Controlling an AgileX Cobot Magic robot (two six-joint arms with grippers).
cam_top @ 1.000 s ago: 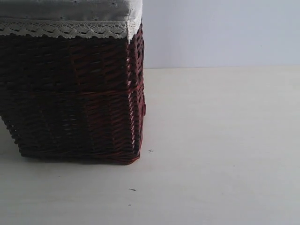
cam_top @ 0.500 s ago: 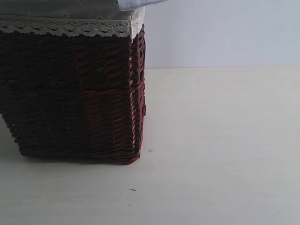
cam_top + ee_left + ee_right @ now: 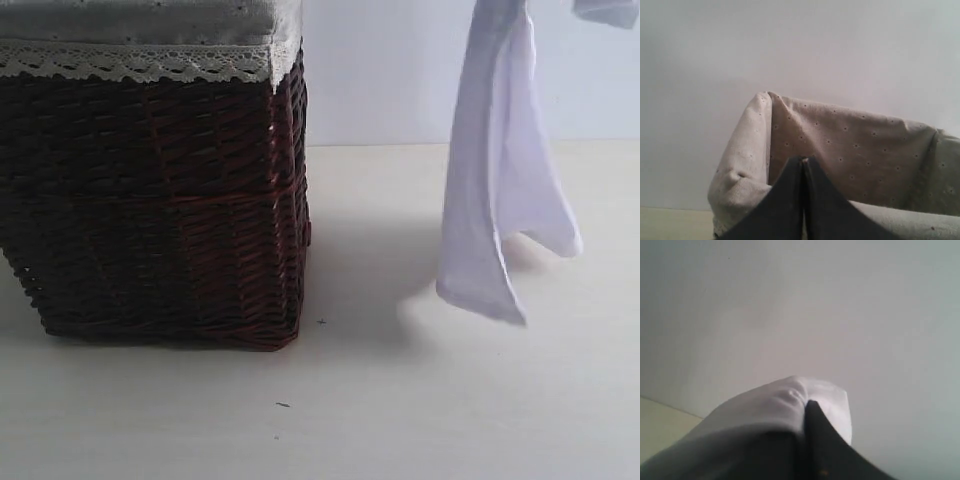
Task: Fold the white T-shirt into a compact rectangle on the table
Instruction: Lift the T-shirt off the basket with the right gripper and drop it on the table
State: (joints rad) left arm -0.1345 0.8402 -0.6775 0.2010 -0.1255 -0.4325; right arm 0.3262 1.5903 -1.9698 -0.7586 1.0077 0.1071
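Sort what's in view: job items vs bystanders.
Job: white T-shirt, hanging from the shut right end effector; table.
Bystanders: dark wicker basket; its lace-trimmed liner; left end effector, shut on nothing.

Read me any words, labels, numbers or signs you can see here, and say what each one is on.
No text can be read in any view.
Shirt: the hanging part shows plain white, with no lettering in view.
Liner: only a pattern of tiny dots, no words.
Basket: bare wicker, no label.
Table: a few dark specks, no marks to read.
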